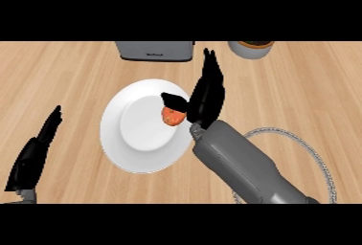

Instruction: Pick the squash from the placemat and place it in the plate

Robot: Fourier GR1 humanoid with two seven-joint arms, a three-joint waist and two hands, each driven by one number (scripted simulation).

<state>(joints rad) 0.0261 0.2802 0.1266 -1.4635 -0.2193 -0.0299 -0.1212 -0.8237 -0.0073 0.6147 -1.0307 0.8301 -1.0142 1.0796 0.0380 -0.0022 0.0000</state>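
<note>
Nearest, at the lower left edge, the left hand (32, 160) rests open over the wooden counter (63, 81), fingers straight and pointing away, holding nothing.

Lower right: the grey right forearm (244, 165) comes in from the near right corner and runs up-left. It covers much of the placemat (322, 162), a round mat of counter-like colour with a pale grey rim, of which only the right arc and a bit of the far edge show.

Centre: a white plate (141, 148) lies on the counter, just left of the placemat. The right hand (205, 98) stands over the plate's right rim, its long fingers extended toward the far side and its thumb reaching left. The squash (173, 115), a small orange piece, sits at the thumb, over the right part of the plate. Thumb and palm appear to pinch it; whether it touches the plate surface I cannot tell.

Far edge: a grey toaster-like appliance (155, 50), cut off by the frame, sits left of centre. To its right is a pale round pot (251, 49) with a brown inside.
</note>
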